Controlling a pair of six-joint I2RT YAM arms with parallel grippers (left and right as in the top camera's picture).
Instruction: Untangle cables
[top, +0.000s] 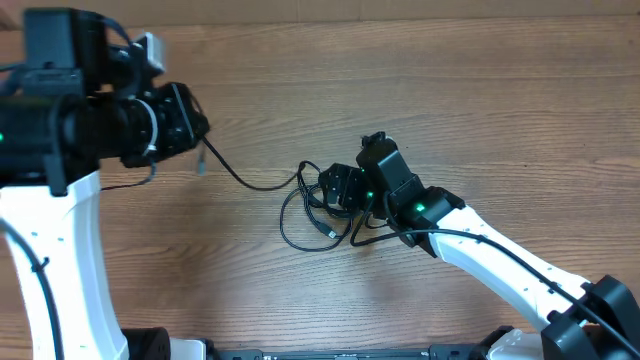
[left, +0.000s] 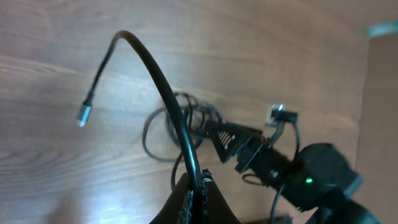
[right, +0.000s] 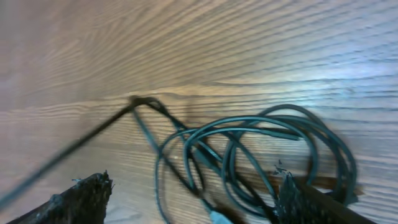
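The cables lie as a loose knot of overlapping black loops on the wooden table, just left of centre in the overhead frame. The left gripper sits in the upper left of that frame, well apart from the loops. The left wrist view shows its fingers at the bottom centre, pressed together on a single cable. This single cable rises from the fingers, arches toward the upper left of the frame and drops to a silver-tipped plug that hangs free above the table. In the overhead view the same single cable runs from the left gripper down and to the right into the loops. The right gripper enters from the lower right of the overhead frame and is positioned directly over the right side of the loops. In the right wrist view its jaws are spread wide, one finger at the lower left and the other at the lower right, and nothing is clamped between them. The loops of the cables fill the space between and ahead of these fingers, and one strand leaves them toward the lower left of the frame. Contact between the right fingers and the cables cannot be determined.
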